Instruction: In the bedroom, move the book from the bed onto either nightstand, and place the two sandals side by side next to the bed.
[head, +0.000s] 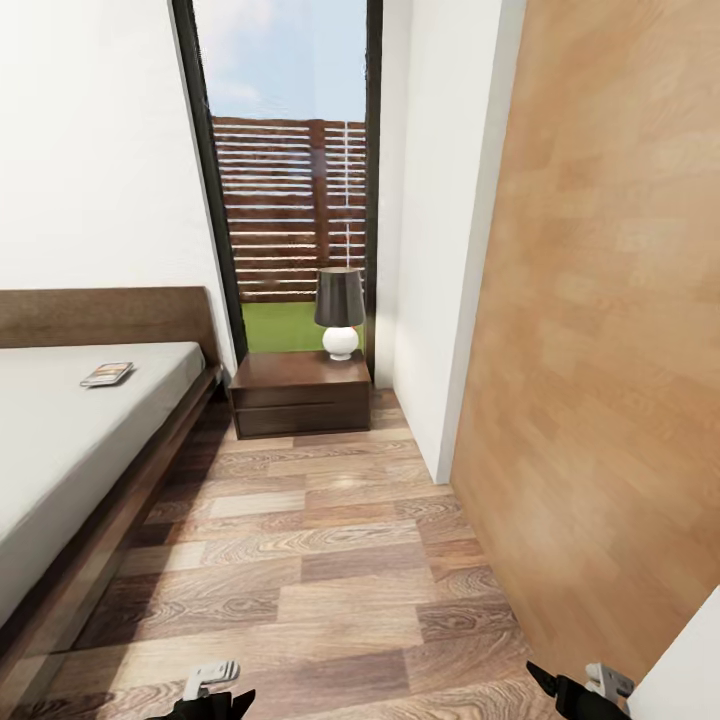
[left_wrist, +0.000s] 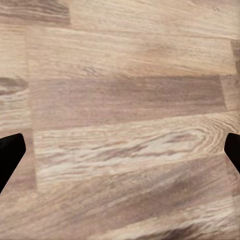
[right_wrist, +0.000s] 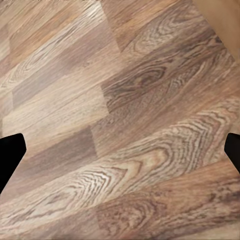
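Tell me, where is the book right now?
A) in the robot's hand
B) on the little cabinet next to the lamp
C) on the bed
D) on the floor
C: the book lies flat on the pale mattress of the bed, near the headboard, while the nightstand holds just the lamp.

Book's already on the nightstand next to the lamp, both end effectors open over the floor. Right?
Not quite. The head view shows the book lying on the bed mattress near the headboard; the nightstand carries just the lamp. Both end effectors are open over the floor.
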